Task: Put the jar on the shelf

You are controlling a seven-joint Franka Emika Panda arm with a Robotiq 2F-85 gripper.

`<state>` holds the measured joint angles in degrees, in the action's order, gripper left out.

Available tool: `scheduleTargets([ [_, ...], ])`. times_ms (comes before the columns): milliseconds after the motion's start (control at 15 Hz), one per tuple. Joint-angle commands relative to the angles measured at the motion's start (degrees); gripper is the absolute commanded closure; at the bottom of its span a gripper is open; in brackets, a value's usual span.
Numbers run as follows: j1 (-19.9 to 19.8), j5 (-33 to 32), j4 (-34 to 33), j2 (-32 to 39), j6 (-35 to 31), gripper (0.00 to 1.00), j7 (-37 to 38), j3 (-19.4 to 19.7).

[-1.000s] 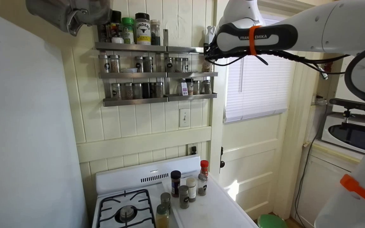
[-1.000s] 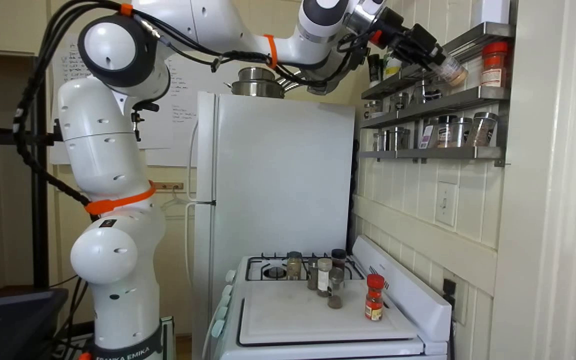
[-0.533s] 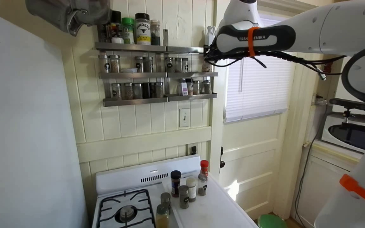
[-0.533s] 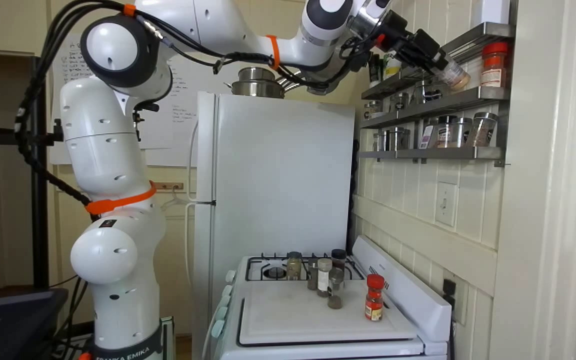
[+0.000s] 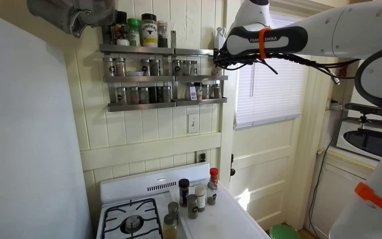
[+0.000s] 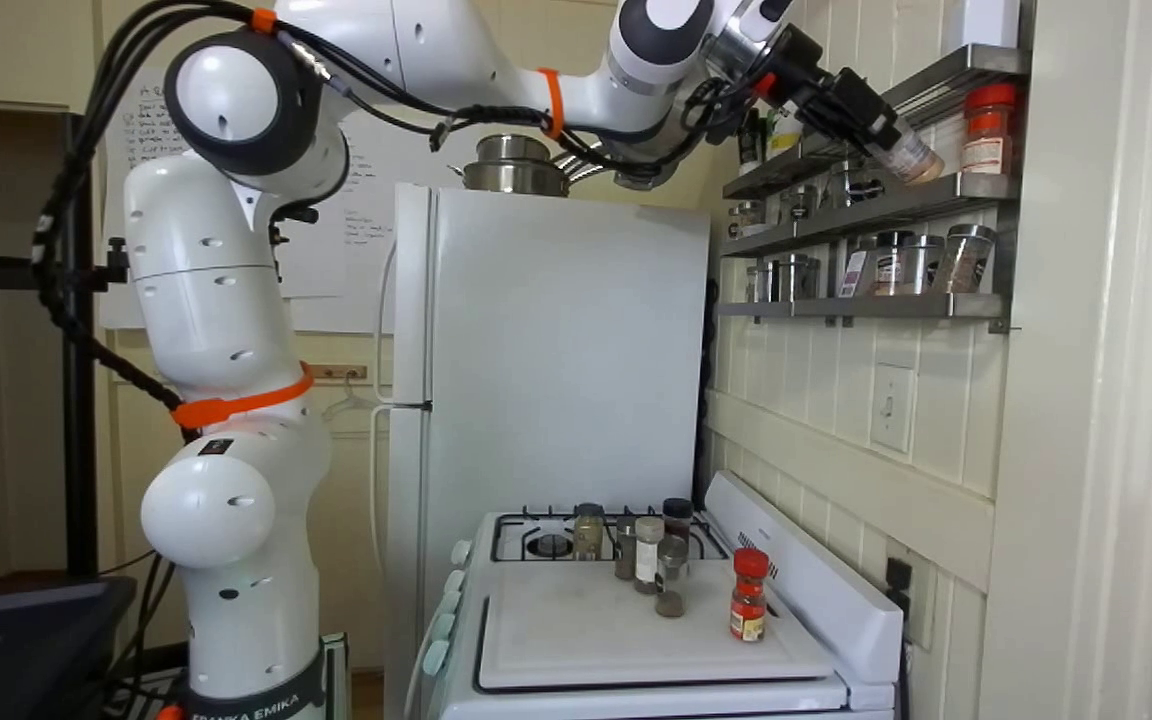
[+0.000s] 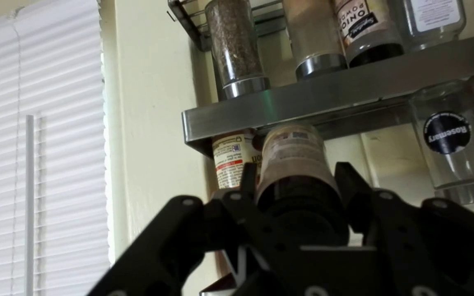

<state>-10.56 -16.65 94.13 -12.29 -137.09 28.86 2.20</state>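
The jar, clear with a tan base and a black cap, hangs tilted, base toward the wall. My gripper has its fingers on both sides of it, near the cap. The shelf is a silver wall rack with several tiers. The jar's base reaches toward the middle tier's rail; whether it touches, I cannot tell. Seen upside down in the wrist view, the jar covers part of a labelled jar behind it. The arm hides most of the gripper in an exterior view.
A red-capped jar stands at the middle tier's end, close to the held jar. A rosemary jar is on the other side. The top tier overhangs nearby. Several spice jars stand on the stove below.
In an exterior view my gripper and the jar have shifted slightly right and down, closer to the middle tier's rail. The grip looks the same, and the other jars have not moved.
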Motion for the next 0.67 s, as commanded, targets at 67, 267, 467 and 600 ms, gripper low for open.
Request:
scheduleTargets([
  [67,-0.13,1.13,-0.22,1.2,-0.59,0.75,0.52,0.4],
  [267,-0.13,0.42,0.29,1.91,-2.68,0.75,0.83,0.44],
  [467,-0.06,0.11,0.9,2.48,-4.99,0.75,0.6,0.51],
  [600,-0.1,-0.07,1.58,2.75,-6.73,0.75,0.61,0.6],
])
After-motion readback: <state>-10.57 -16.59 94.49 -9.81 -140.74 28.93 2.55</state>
